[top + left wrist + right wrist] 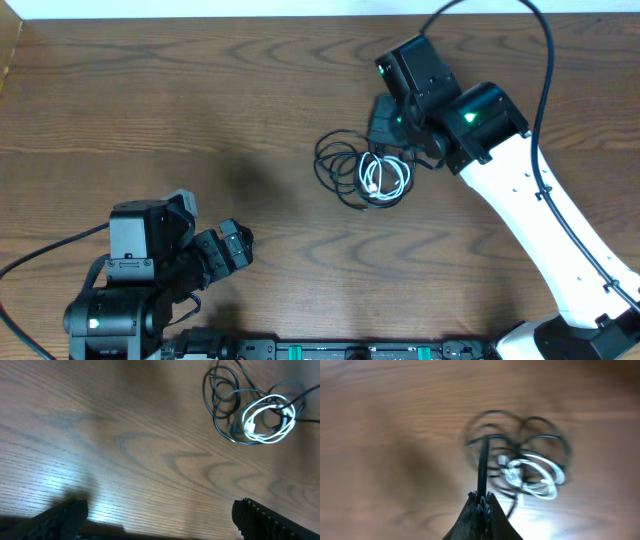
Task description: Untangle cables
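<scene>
Cable tangle [362,172]: black loops around white coil [385,178], on table [200,120], centre-right.
Right gripper [482,502]: pinched on one black strand [482,462].
Left gripper [235,247]: jaws wide, empty, well apart from the tangle.
Step, judged: lifting the strand out.
Next: let go of the strand, grip the tangle again.

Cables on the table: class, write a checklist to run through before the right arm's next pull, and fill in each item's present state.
1. Right tool shut on a black cable: ok.
2. Left tool open and holding nothing: ok.
3. Left tool close enough to pin the bundle: not ok, it is well apart from it.
4. White cable free of the bundle: not ok, black cable overlaps it.
5. Where the gripped strand runs through the bundle: cannot tell, the right wrist view is blurred.
</scene>
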{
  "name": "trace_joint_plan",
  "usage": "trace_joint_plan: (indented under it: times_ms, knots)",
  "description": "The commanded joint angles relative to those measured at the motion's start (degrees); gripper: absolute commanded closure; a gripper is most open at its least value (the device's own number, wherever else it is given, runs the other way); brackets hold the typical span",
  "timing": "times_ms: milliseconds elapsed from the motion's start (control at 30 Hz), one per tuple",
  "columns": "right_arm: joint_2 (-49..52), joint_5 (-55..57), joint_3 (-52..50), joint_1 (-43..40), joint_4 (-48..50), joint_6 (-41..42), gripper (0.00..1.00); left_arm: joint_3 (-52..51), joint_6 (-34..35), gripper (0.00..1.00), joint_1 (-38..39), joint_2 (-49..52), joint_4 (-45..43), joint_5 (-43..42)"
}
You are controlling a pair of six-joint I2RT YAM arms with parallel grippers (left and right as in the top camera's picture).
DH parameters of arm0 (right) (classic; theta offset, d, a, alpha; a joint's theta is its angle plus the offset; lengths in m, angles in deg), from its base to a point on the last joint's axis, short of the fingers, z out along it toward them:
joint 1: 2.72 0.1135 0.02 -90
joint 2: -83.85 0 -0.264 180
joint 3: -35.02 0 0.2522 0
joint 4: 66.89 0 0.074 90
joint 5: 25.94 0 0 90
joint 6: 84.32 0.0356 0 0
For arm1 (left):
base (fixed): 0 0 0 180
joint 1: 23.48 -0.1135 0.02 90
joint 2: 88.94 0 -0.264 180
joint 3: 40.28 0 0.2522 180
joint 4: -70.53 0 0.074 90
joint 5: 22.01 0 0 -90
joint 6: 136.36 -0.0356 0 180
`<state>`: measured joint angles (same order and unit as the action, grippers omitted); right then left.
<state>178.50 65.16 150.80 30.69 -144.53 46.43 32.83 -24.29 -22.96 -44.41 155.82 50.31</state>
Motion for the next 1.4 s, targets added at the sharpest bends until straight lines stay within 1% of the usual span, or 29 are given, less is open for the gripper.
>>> trace_joint_plan:
  times_ms: [0, 67, 100, 133, 167, 233, 267, 300, 333, 367, 467, 600, 800, 867, 1000, 1067, 1133, 1167, 1200, 1233, 1333, 1367]
  knots:
    - [-0.90, -3.23, 0.31, 0.33, 0.90, -6.75, 0.99, 0.04, -0.98, 0.02, -0.22, 0.00, -0.02, 0.42]
    - [-0.66, 5.44, 0.26, 0.35, -1.03, -6.32, 0.98, 0.04, -0.96, 0.02, -0.22, 0.00, -0.02, 0.42]
    - [-0.55, 9.57, 0.24, 0.35, -2.58, -5.40, 0.93, 0.04, -0.98, 0.02, -0.22, 0.00, -0.02, 0.39]
    - [-0.31, 12.83, 0.20, 0.35, -4.28, -4.22, 0.81, 0.04, -0.98, 0.02, -0.22, 0.00, -0.02, 0.42]
    - [-0.09, 14.93, 0.17, 0.35, -5.92, -3.30, 0.57, 0.04, -0.98, 0.02, -0.22, 0.00, -0.02, 0.42]
    - [0.48, 15.85, 0.15, 0.31, -8.20, -3.10, 0.30, 0.04, -0.96, 0.02, -0.22, 0.00, -0.02, 0.42]
    - [0.83, 15.72, 0.13, 0.28, -9.05, -3.10, 0.23, 0.07, -0.98, 0.02, -0.22, 0.00, -0.02, 0.42]
    - [1.07, 15.34, 0.07, 0.28, -9.75, -3.13, 0.19, 0.04, -0.98, 0.02, -0.22, 0.00, -0.02, 0.42]
    - [1.42, 14.80, -0.11, 0.28, -10.38, -3.15, 0.09, 0.04, -0.98, 0.02, -0.22, 0.00, -0.02, 0.42]
    - [1.68, 14.47, -0.31, 0.28, -10.82, -3.17, 0.02, 0.04, -0.98, 0.02, -0.22, 0.00, -0.02, 0.39]
    - [2.89, 9.60, -1.86, 0.52, -9.44, -5.05, 0.01, 0.04, -0.96, 0.02, -0.22, 0.00, -0.02, 0.42]
    - [4.92, 0.81, -5.95, 1.36, -1.60, -11.80, 0.01, 0.04, -0.98, 0.02, -0.22, 0.00, -0.02, 0.39]
    - [10.25, 1.14, -10.64, 1.51, 5.99, -12.15, 0.01, 0.04, -0.98, 0.02, -0.22, 0.00, -0.02, 0.42]
    - [13.05, 1.79, -10.97, 1.51, 5.88, -12.85, 0.01, 0.04, -0.98, 0.02, -0.22, 0.00, -0.02, 0.42]
    - [17.62, 1.73, -10.97, 1.46, 4.63, -17.18, 0.01, 0.04, -0.98, 0.02, -0.22, 0.00, -0.02, 0.42]
    - [19.21, 1.68, -10.97, 1.46, 3.30, -18.16, 0.13, 0.04, -0.98, 0.02, -0.22, 0.00, -0.02, 0.42]
    - [19.98, 1.68, -10.97, 1.53, 2.36, -18.14, 0.33, 0.04, -0.98, 0.02, -0.22, 0.00, -0.02, 0.42]
    - [20.04, 1.66, -10.97, 1.53, 2.10, -18.12, 0.46, 0.04, -0.98, 0.02, -0.22, 0.00, -0.02, 0.42]
    - [20.00, 1.51, -10.95, 1.53, 2.01, -18.12, 0.57, 0.04, -0.96, 0.02, -0.22, 0.00, -0.02, 0.42]
    - [19.63, 1.49, -10.82, 1.53, 1.90, -18.12, 0.65, 0.04, -0.96, 0.02, -0.22, 0.00, -0.02, 0.39]
    - [18.10, 1.27, -9.86, 1.51, 1.62, -18.12, 0.96, 0.04, -0.96, 0.02, -0.22, 0.00, -0.02, 0.42]
    - [17.20, 1.29, -9.35, 1.46, 1.31, -18.12, 0.99, 0.04, -0.98, 0.02, -0.22, 0.00, -0.02, 0.42]
